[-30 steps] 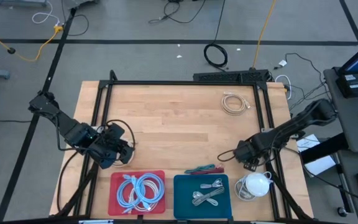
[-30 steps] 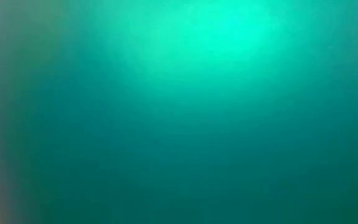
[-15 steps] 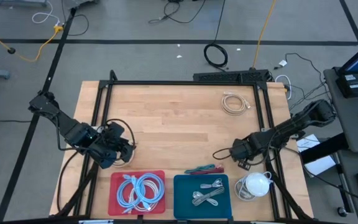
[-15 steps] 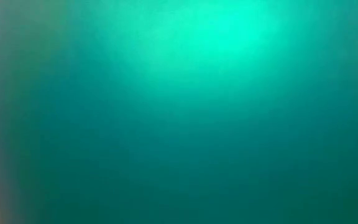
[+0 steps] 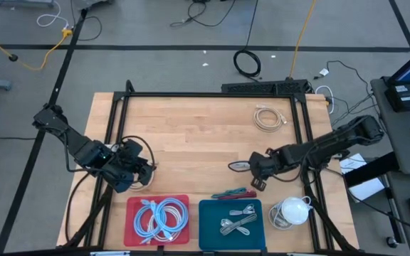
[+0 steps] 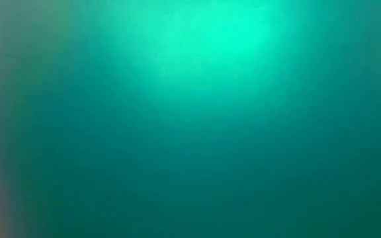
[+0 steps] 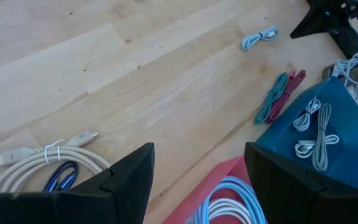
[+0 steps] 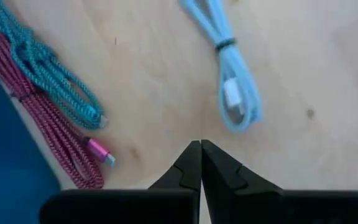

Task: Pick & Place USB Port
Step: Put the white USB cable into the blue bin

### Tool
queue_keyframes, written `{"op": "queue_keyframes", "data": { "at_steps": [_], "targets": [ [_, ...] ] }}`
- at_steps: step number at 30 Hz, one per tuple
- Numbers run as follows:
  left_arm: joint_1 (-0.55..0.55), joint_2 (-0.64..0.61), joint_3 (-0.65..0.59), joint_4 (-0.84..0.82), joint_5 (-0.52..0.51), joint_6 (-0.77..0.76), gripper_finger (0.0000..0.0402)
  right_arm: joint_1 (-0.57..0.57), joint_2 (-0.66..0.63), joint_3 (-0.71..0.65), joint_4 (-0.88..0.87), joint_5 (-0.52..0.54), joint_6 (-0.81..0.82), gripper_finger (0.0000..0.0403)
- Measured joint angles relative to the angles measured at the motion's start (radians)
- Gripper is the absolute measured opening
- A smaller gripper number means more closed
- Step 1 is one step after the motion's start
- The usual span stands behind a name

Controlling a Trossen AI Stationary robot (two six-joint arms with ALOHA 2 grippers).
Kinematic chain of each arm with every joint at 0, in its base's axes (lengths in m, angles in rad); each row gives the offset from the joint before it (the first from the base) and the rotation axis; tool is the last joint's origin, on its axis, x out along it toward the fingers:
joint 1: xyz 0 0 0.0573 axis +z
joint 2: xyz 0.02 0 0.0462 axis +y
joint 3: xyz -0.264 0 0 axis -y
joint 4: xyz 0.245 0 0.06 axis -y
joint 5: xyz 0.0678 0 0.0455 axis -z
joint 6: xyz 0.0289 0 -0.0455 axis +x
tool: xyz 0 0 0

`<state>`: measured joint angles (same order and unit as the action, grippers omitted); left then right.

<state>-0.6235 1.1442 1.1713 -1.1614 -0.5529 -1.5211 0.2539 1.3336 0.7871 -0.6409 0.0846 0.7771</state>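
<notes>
A light blue USB cable (image 8: 234, 93), tied in a small bundle, lies flat on the wooden table (image 5: 191, 135) just ahead of my right gripper (image 8: 201, 149), which is shut with nothing between its fingers. In the high view, the cable (image 5: 238, 166) is at the table's middle right and my right gripper (image 5: 253, 166) is beside it. My left gripper (image 7: 197, 180) stands open at the table's left, above a white cable (image 7: 42, 158) and a dark blue braided cable (image 7: 62, 177).
A teal cable (image 8: 48, 78) and a magenta cable (image 8: 55, 143) lie side by side beside a blue tray (image 5: 230, 224) holding white cables. A red tray (image 5: 157, 220) holds light blue cables. A white cable (image 5: 267, 118) lies far right, a white bundle (image 5: 290, 211) near right.
My right gripper has travelled toward the table's left edge and a little toward its far edge, low over the table. My left arm has kept still.
</notes>
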Motion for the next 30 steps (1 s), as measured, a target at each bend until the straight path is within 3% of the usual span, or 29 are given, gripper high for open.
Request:
{"op": "queue_keyframes", "data": {
  "at_steps": [9, 17, 22, 30],
  "targets": [
    [0.000, 0.000, 0.000, -0.002, 0.000, 0.005, 0.0252, -0.039, -0.001, 0.007, 0.279, -0.059, -0.164, 0.0012],
    [0.000, 0.000, 0.000, -0.010, 0.001, 0.008, 0.0252, -0.152, 0.021, 0.007, 0.263, -0.065, -0.264, 0.0100],
    [0.000, 0.000, 0.000, -0.010, 0.002, 0.007, 0.0252, -0.221, 0.063, 0.008, 0.250, -0.127, -0.315, 0.0149],
    [-0.001, 0.000, 0.000, -0.010, 0.015, -0.005, 0.0252, -0.248, 0.188, 0.008, 0.251, -0.196, -0.378, 0.0159]
  ]
}}
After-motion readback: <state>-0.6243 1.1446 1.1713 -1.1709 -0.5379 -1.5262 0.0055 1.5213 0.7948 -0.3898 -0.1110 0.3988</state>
